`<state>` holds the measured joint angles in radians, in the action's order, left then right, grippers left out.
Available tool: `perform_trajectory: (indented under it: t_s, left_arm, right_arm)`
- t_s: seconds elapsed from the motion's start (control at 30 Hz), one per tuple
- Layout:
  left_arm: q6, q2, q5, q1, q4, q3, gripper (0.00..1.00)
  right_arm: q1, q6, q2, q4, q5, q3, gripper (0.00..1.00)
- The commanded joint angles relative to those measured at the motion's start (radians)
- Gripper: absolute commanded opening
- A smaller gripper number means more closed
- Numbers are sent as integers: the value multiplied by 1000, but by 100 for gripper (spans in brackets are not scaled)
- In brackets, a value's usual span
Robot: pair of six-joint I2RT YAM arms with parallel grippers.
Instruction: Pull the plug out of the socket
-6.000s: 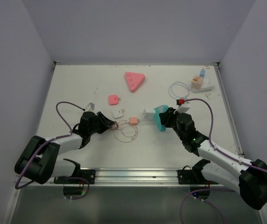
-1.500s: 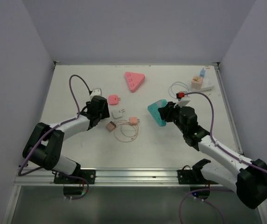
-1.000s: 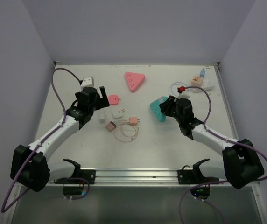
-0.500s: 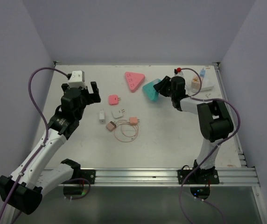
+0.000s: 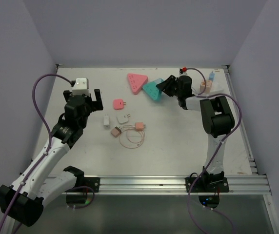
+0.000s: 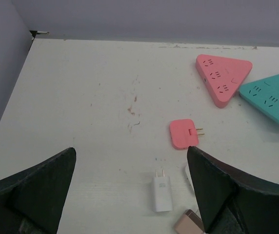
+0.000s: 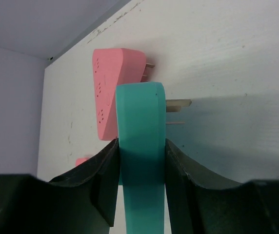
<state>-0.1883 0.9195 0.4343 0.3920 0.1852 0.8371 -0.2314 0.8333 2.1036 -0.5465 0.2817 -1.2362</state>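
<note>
My right gripper (image 7: 140, 152) is clenched on the teal socket (image 7: 139, 112), upper centre. The left gripper (image 6: 131, 163) gapes empty; the white plug (image 6: 162, 186) lies loose beneath it, prongs up-frame.

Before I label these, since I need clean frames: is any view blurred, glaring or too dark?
Top external: even light, sharp, no glare. Left wrist: table and pink plug crisp; the fingers of the left pincer are dark masses in the lower corners. Right wrist: the teal socket clamped in the right pincer fills the middle and shades the table; its fingers nearly black.
</note>
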Motion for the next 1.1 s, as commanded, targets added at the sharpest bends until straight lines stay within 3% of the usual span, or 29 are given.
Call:
perform_trajectory:
  t_s: [0.0,0.03,0.13,0.3,0.53,0.73,0.87,1.07]
  left_arm:
    - [23,-24,30,-8,-53,-3,100]
    - [24,-24,34,-8,-53,-3,100]
    - [24,-31,37,-8,-55,-6,100]
    - [26,-33,35,-8,-53,-6,100]
    - [29,-37,38,-8,-50,-6,100]
    - [26,-41,40,-8,-49,-4,99]
    - [26,-42,37,-7,-47,-4,100]
    - [24,-41,38,-8,-47,-6,100]
  right_arm:
    - [29,18,16,-4,14,-23,43]
    - [35,12,13,8,11,-17,52]
    - [46,-11,-5,29,7,-5,63]
    - [60,-68,-72,83,-15,20,74]
    - [76,-200,-293,236,-160,101,82]
    - [102,-212,-542,319,-412,245,86]
    - [145,-159,-698,336,-573,326,91]
    - [263,18,-706,393,-653,351,92]
